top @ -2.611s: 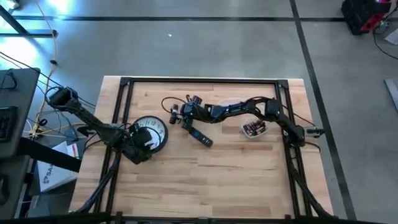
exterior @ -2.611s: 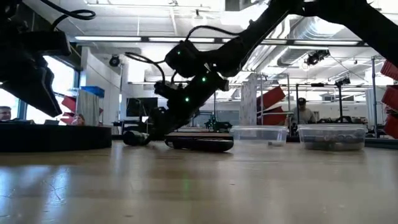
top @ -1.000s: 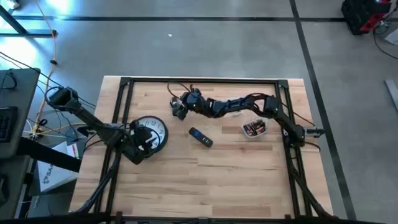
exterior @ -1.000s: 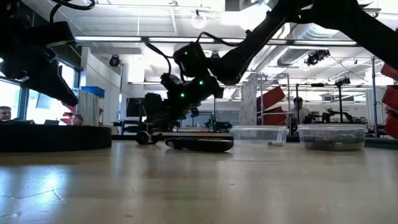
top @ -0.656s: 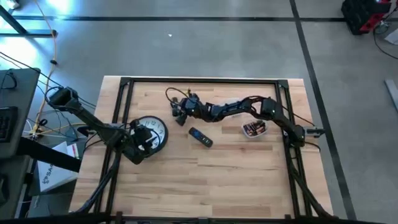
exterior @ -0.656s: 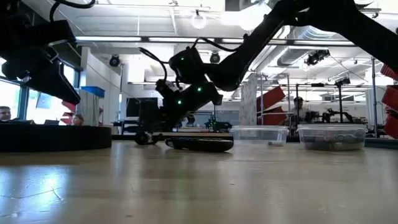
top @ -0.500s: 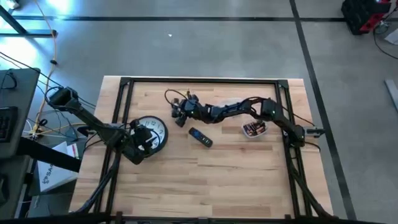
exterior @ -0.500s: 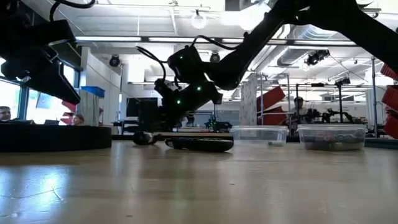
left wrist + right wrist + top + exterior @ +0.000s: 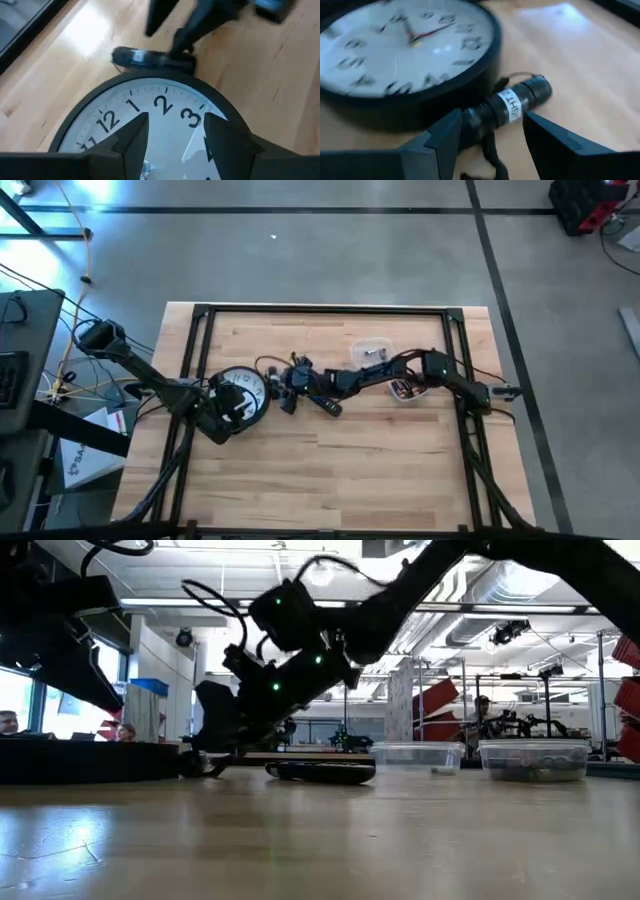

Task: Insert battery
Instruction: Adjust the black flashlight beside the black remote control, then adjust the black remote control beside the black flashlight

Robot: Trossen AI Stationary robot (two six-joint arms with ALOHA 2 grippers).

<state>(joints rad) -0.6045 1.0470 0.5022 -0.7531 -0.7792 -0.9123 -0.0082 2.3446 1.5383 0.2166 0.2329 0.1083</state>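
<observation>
My right hand (image 9: 487, 127), fingers spread and holding nothing, hovers over the flashlight (image 9: 512, 106). It lies at the clock's (image 9: 243, 387) 2 o'clock rim. My left hand (image 9: 172, 125) hangs open above the clock face.

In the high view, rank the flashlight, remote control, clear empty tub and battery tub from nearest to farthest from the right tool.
1. Flashlight, at the right tool, beside the clock.
2. Remote control, mid-table.
3. Clear empty tub, toward the right.
4. Battery tub, farther right.

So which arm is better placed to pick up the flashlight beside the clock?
Right. Its hand is open with the flashlight between its fingers. The left hand hovers open over the clock face.
</observation>
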